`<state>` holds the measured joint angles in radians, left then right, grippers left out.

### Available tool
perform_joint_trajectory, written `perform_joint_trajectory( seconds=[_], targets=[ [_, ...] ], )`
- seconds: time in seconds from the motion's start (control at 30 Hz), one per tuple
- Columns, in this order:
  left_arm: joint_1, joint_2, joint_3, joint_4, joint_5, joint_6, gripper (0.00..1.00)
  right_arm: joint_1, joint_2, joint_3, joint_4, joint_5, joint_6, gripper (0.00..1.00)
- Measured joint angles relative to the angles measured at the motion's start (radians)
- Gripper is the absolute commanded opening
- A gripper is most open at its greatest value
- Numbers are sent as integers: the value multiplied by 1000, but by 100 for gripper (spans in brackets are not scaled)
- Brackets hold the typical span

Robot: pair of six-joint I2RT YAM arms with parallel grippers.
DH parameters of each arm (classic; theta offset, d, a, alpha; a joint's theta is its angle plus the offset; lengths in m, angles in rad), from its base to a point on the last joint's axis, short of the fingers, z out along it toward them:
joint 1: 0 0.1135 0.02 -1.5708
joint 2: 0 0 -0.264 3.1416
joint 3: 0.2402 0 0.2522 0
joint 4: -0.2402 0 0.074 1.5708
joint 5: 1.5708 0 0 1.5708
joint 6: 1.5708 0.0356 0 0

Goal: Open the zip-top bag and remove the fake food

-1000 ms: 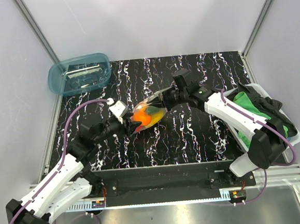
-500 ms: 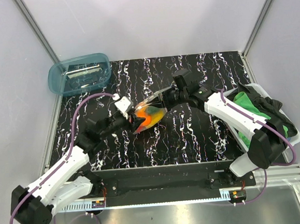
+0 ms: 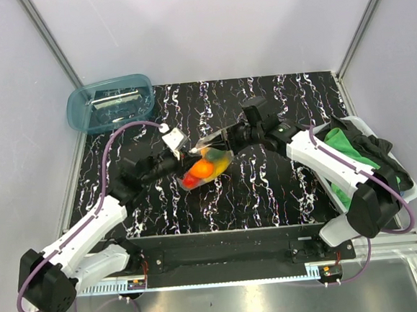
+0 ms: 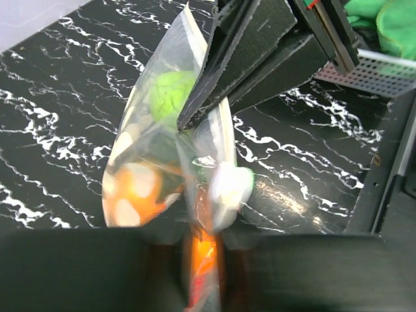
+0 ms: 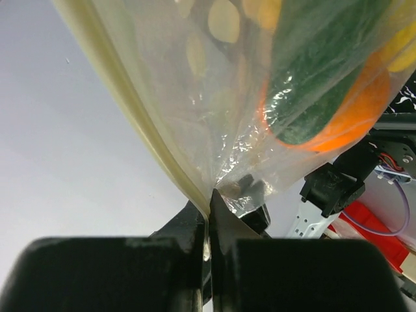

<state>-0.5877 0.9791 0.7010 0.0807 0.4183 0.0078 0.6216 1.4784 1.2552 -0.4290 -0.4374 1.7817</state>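
Now we hold the zip-top bag [image 3: 211,154] over the worktop [image 3: 269,194] from both sides. Our right tool [image 5: 208,224] clamps one lip and our left tool [image 4: 203,244] pinches the opposite film, ready to part the seal. The fake food [image 3: 204,169] sits inside.

Both arms stretch inward, left tool [image 3: 188,152] and right tool [image 3: 226,135] nearly tip to tip, jaws pinched narrow.
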Motion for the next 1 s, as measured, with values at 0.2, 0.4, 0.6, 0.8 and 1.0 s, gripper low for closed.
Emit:
perform_joint_trajectory(
  seconds=[0.2,0.4,0.6,0.8,1.0],
  targets=[
    [39,6,8,-17,89,-62,0,-11,-28,-32,15,-14,-133,63],
    [87,47,61,-87,205,-199,0,-48,-26,-10,-55,-101,-524,84],
    [93,139,124,-110,338,-343,0,-27,-40,101,-231,-179,-1015,91],
    [96,175,167,-124,410,-405,0,-14,-165,150,-305,-175,-1360,93],
    [97,175,171,-143,486,-447,0,-14,-175,192,-259,-204,-1535,88]
  ],
)
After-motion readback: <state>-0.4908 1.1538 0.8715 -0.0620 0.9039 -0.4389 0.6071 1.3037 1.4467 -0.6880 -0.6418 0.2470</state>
